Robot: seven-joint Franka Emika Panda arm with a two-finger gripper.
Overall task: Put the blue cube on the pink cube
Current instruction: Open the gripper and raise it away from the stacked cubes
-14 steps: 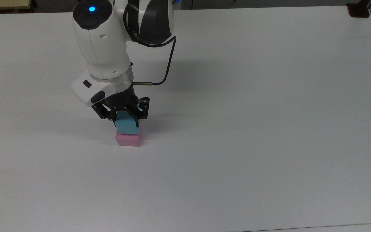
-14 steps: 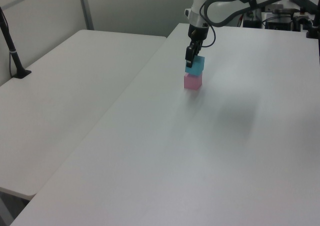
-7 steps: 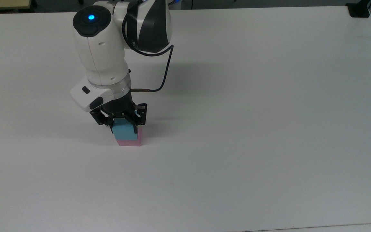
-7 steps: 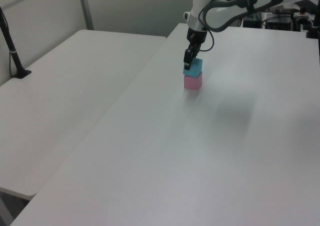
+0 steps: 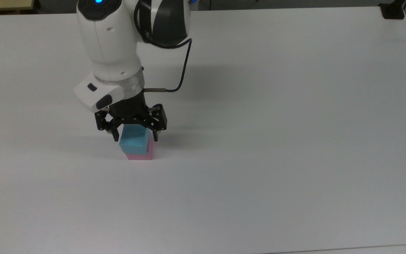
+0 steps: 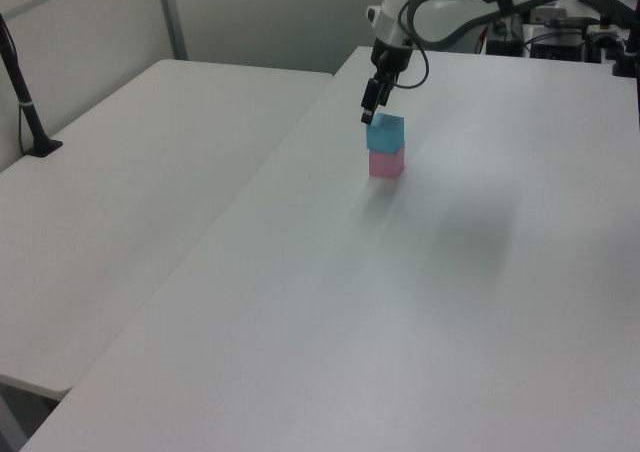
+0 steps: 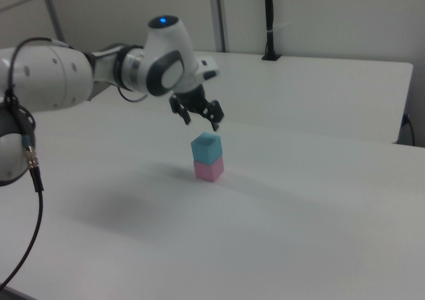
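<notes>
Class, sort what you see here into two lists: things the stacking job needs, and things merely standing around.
Needed:
blue cube, resting on the pink cube
pink cube
gripper, fingers open above the stack

Standing around:
black post on the neighbouring table
black clamp at the table's far corner

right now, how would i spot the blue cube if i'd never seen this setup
Find the white table and the robot arm reaching over it. Directly under its open gripper stands a stack of two small cubes. The blue cube is the upper one, resting on the pink cube with nothing gripping it.
</notes>
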